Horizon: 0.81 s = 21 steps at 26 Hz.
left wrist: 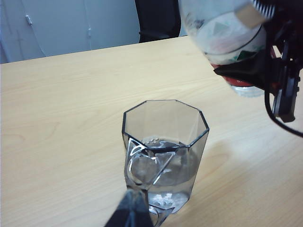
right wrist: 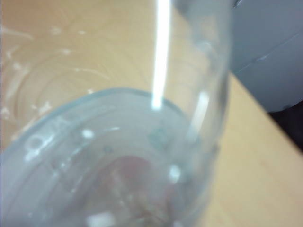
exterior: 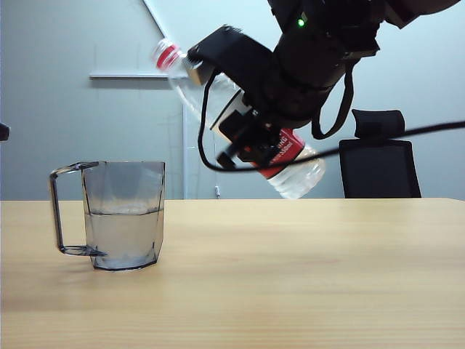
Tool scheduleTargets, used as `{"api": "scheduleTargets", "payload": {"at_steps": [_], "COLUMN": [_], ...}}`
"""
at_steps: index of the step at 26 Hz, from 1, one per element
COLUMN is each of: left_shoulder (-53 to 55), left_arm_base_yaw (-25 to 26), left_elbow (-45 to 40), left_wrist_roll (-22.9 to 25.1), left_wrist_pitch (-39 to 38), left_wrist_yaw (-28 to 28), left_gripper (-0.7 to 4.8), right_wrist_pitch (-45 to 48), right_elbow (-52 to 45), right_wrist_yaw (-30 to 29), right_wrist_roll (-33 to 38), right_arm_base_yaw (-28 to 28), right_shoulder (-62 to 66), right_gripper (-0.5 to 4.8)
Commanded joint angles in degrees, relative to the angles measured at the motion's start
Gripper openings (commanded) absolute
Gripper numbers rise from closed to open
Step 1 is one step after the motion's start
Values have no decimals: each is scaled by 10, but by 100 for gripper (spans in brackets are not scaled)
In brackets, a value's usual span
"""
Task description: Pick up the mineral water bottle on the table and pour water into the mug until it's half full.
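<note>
The smoky grey mug (exterior: 123, 214) stands on the table (exterior: 305, 276) at the left, its handle pointing left, with water (exterior: 123, 233) up to about half its height. Above and to the right of it, my right gripper (exterior: 232, 98) is shut on the mineral water bottle (exterior: 294, 171). The bottle is tilted, with its red neck ring up near the mug's right rim and its base lower right. No stream shows. The left wrist view has the mug (left wrist: 165, 142) close in front of my left gripper (left wrist: 135, 213), whose fingers lie together, and the bottle (left wrist: 222, 33) beyond. The bottle (right wrist: 118, 156) fills the right wrist view.
A black office chair (exterior: 378, 156) stands behind the table's far edge at the right. A black cable (exterior: 407, 134) hangs from the right arm across the view. A grey wall lies behind. A dark part (exterior: 3, 131) shows at the left edge.
</note>
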Motion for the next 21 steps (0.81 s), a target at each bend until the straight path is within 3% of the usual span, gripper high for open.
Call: {"api": "scheduleTargets", "payload": {"at_steps": [1, 7, 13, 17, 21], "left_shoulder": [1, 1, 1, 1, 1], "left_arm_base_yaw": [0, 0, 7, 7, 11], "left_elbow": [1, 1, 1, 1, 1], "left_wrist_roll": [-2, -2, -2, -2, -2], "left_wrist_pitch": [5, 5, 5, 5, 5], "left_wrist_yaw": [2, 2, 2, 2, 2], "left_gripper": [-2, -2, -2, -2, -2], "right_wrist_pitch": [19, 63, 196, 342, 373], "right_elbow": [-2, -69, -192, -280, -311], "right_wrist_yaw": [-11, -20, -22, -22, -21], "right_wrist_roll": [98, 201, 295, 354, 376], "right_arm_base_yaw": [2, 0, -13, -41, -62], "right_shoulder": [-16, -63, -109, -107, -105], "right_gripper": [207, 207, 207, 207, 207]}}
